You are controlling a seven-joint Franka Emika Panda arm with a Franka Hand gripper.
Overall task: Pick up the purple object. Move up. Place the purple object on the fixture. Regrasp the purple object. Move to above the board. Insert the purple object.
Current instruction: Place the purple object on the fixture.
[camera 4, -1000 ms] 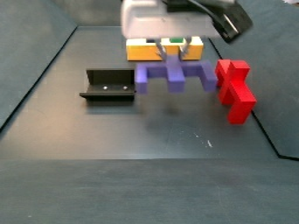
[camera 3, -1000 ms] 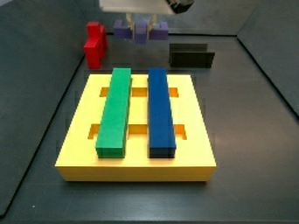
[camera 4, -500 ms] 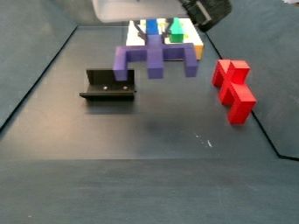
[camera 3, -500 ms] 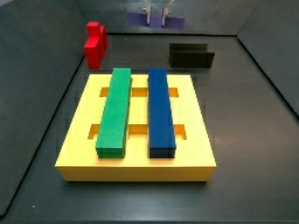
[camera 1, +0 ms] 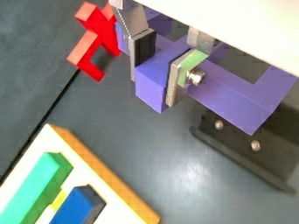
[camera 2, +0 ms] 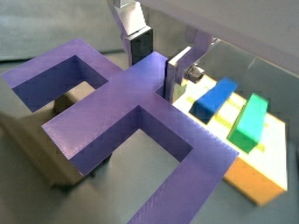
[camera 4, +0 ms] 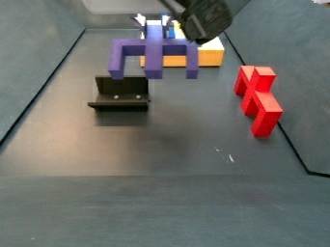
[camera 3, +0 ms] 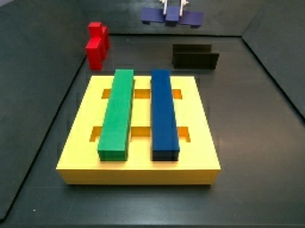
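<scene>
My gripper (camera 4: 165,31) is shut on the central stub of the purple object (camera 4: 154,56), a comb-shaped piece hanging well above the floor. In both wrist views the silver fingers (camera 1: 180,75) clamp the stub from two sides, prongs pointing away from my gripper (camera 2: 160,63). The piece (camera 3: 155,15) hangs high at the far end, between the red block and the fixture (camera 3: 195,57). The black fixture (camera 4: 120,94) stands on the floor just below and beside the purple object (camera 1: 222,94). The yellow board (camera 3: 89,134) with its green bar (camera 3: 116,111) and blue bar (camera 3: 163,111) lies apart.
A red stepped block (camera 4: 261,97) stands on the floor near the side wall, also visible as the red block (camera 3: 95,44) at the far end. Dark walls enclose the floor. The fixture (camera 1: 250,145) and the board's edge (camera 1: 100,175) show under the wrist.
My gripper has risen with the purple object held in it and shifted sideways, away from the red block and toward the fixture. Nothing else has moved.
</scene>
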